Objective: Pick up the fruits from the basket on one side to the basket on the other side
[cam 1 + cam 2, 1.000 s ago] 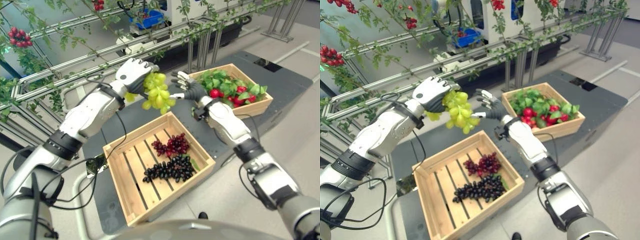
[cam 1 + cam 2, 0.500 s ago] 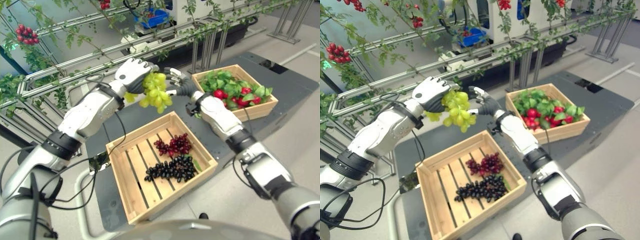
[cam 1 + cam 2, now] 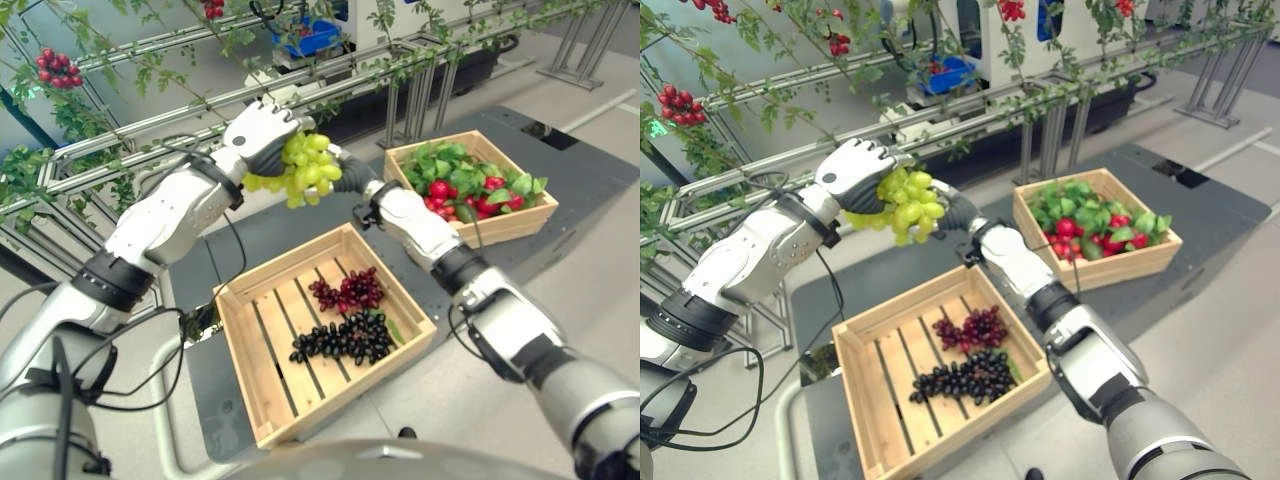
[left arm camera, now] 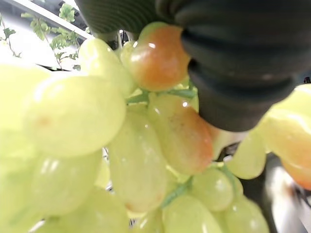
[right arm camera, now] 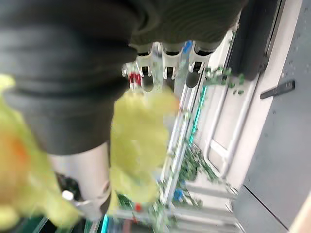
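A bunch of green grapes point(image 3: 302, 168) hangs in the air above the near wooden basket point(image 3: 250, 385). My left hand point(image 3: 258, 135) is shut on its top, and the grapes point(image 4: 97, 136) crowd against that hand's dark cover. My right hand point(image 3: 352, 177) is up against the bunch from the right. Its fingers point(image 5: 167, 60) look straight, with grapes point(image 5: 138, 136) beside them. The near basket holds red grapes point(image 3: 345, 291) and black grapes point(image 3: 345, 338). The far basket point(image 3: 512, 222) at the right holds red fruits point(image 3: 436, 187) among green leaves.
Metal rails point(image 3: 170, 100) with leafy vines and red berry clusters point(image 3: 55, 68) run behind the hands. Both baskets stand on a dark platform point(image 3: 590, 170). A blue bin point(image 3: 312, 36) sits far back.
My right hand has moved left, from beside the far basket up to the green bunch. My left hand has lifted the bunch slightly up and left.
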You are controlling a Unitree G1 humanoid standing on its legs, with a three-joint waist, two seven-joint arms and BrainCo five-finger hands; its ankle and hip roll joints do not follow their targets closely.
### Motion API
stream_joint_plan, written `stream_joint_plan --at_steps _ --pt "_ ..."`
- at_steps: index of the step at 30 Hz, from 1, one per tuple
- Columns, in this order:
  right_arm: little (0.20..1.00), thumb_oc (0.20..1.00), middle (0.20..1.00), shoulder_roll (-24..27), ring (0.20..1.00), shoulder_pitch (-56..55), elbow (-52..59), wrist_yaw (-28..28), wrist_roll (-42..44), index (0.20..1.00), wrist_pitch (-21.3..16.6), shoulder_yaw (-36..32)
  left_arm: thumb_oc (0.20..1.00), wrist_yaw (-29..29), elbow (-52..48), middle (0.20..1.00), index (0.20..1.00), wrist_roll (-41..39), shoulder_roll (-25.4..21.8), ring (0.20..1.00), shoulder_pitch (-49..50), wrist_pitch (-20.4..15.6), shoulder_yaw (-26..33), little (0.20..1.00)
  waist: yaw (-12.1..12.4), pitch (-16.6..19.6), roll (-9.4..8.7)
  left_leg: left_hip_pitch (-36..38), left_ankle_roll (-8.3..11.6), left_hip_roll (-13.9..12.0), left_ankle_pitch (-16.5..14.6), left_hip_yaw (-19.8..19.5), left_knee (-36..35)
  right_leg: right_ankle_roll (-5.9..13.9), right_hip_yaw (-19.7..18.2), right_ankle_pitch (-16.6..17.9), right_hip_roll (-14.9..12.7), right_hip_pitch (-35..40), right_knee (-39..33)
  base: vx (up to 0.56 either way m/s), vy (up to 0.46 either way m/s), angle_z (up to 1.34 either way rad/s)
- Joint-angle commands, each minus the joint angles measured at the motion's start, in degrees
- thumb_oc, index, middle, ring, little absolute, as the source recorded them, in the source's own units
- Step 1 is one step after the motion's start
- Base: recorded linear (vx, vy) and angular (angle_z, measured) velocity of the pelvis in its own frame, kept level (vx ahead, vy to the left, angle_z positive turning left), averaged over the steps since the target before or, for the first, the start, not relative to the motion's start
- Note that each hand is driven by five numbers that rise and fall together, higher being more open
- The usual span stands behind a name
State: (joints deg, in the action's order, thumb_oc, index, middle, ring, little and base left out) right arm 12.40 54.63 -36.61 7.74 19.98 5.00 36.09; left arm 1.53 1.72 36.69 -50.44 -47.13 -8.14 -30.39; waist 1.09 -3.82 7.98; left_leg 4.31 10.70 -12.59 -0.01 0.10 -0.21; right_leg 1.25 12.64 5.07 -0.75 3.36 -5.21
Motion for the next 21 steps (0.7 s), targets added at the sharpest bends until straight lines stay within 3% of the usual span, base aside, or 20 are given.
stream_joint_plan --at_steps 1,10,21 --pt "1.0 1.0 1.0 -2.1 1.0 7.5 -2.0 0.9 1.4 1.0 -2.2 -0.2 0.2 1.6 -3.7 0.2 0.2 -3.7 -3.3 0.2 -8.8 -0.2 -0.2 0.2 2.1 4.1 -3.97 -6.5 -0.8 2.5 0.0 -2.2 4.0 3.12 -0.1 -13.0 -0.7 4.0 5.4 0.01 0.0 0.04" --pt "1.0 1.0 1.0 2.7 1.0 3.2 8.0 -0.3 1.9 1.0 -4.4 -5.1 0.2 1.3 -2.6 0.2 0.2 -3.4 -4.5 0.2 -5.3 0.3 3.3 0.2 1.5 3.6 -4.01 -6.5 -0.9 2.5 -0.1 -2.3 4.0 3.19 0.0 -13.0 -0.7 3.9 5.5 0.0 0.0 0.0" --pt "1.0 1.0 1.0 9.1 1.0 -12.0 25.4 0.8 2.7 1.0 -5.0 -13.4 0.2 1.1 3.3 0.2 0.2 1.1 0.3 0.2 -1.8 2.3 4.0 0.2 -1.2 2.6 -3.65 -6.3 -1.02 2.3 -0.5 -1.7 4.7 3.21 -0.5 -13.3 -0.9 3.7 6.0 0.0 0.0 0.0"
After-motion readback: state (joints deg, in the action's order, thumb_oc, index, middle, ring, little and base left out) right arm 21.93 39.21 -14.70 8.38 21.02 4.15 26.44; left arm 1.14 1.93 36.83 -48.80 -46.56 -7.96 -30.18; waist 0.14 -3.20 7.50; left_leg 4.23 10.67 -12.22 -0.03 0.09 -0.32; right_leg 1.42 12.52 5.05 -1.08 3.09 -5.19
